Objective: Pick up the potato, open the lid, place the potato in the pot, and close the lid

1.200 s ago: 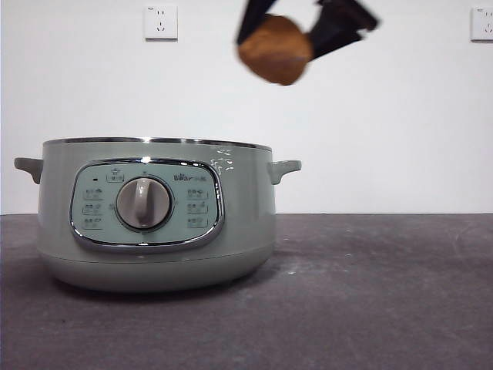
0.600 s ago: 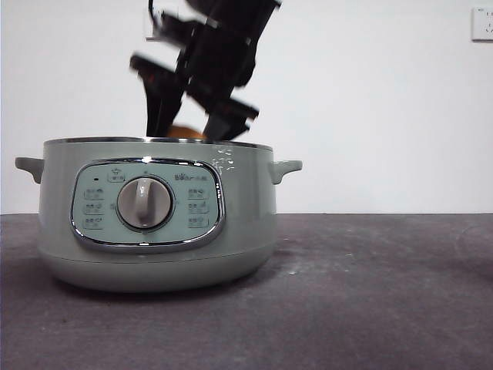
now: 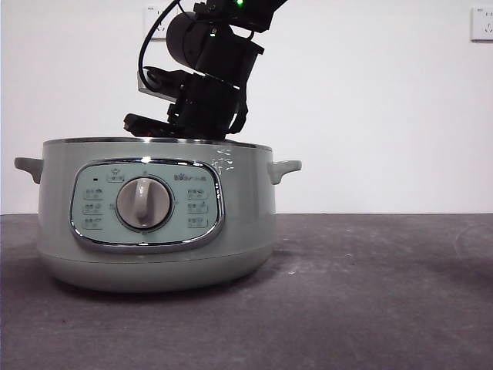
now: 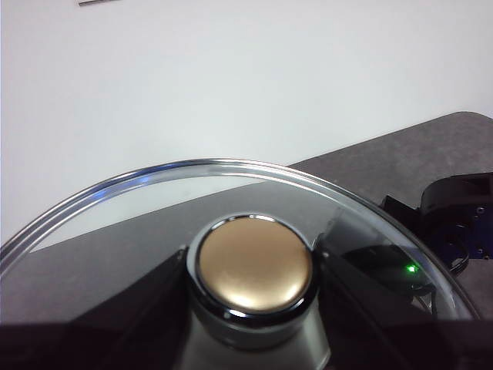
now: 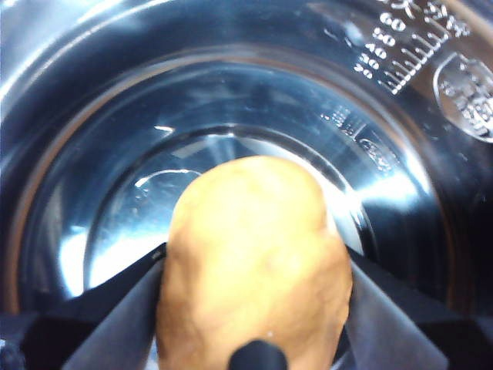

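The pale green pot (image 3: 154, 223) stands open at the left of the dark table. My right gripper (image 5: 254, 266) is shut on the orange-brown potato (image 5: 250, 231) and holds it inside the pot, above the shiny steel bottom (image 5: 231, 85). In the front view the right arm (image 3: 204, 85) reaches down over the rim, and the jaws and potato are hidden behind the pot's wall. My left gripper (image 4: 250, 327) is shut on the round knob (image 4: 254, 266) of the glass lid (image 4: 139, 208) and holds it up, out of the front view.
The grey table (image 3: 370, 293) stretches to the right of the pot. A white wall with a socket (image 3: 482, 23) stands behind. The pot's side handle (image 3: 285, 168) sticks out to the right. Part of the right arm (image 4: 454, 223) shows beyond the lid's rim.
The right arm has carried the potato from high above the pot's right side leftward and down into the pot. The potato has dropped below the rim in the front view.
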Controlling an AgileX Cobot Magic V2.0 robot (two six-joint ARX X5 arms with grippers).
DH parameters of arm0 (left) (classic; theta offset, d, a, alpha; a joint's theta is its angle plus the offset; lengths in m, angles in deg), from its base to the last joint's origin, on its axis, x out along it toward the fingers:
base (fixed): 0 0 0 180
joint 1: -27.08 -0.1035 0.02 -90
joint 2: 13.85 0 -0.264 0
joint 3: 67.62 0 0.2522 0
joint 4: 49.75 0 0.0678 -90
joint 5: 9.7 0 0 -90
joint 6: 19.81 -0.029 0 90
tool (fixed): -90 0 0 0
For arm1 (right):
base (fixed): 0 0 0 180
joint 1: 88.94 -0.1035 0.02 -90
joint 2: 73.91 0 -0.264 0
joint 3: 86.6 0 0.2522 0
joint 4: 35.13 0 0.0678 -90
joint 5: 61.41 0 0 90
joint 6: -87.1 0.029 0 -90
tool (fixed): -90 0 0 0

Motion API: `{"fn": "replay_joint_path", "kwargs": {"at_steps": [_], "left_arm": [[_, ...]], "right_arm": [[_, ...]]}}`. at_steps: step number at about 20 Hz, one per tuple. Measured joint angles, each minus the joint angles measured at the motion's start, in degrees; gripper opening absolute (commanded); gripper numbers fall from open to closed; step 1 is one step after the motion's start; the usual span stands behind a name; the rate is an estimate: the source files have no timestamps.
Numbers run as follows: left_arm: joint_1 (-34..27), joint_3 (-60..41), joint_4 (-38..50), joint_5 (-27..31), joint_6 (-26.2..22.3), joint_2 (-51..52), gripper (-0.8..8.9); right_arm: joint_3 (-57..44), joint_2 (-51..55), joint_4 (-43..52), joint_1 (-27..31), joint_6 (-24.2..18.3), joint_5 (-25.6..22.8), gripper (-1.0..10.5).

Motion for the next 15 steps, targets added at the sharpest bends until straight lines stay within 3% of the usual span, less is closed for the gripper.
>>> {"fn": "replay_joint_path", "kwargs": {"at_steps": [2, 4, 6, 12, 15], "left_arm": [[0.00, 0.00, -0.63, 0.00, 0.00, -0.28, -0.09], [0.00, 0.00, -1.66, 0.00, -0.02, -0.68, -0.09], [0.00, 0.00, -1.70, 0.00, 0.00, -0.92, -0.09], [0.00, 0.00, -1.70, 0.00, 0.00, -1.51, -0.09], [0.00, 0.00, -1.66, 0.02, 0.00, -2.49, -0.09]], "right_arm": [[0.00, 0.00, 0.00, -0.02, -0.11, -0.52, 3.5], [0.00, 0.00, 0.00, -0.07, -0.11, -0.55, 3.6], [0.00, 0.00, 0.15, -0.26, -0.11, -0.55, 4.5], [0.00, 1.11, -2.69, -0.42, -0.09, -0.42, 4.4], [0.02, 9.94, -10.45, -0.24, -0.07, -0.52, 4.4]]}}
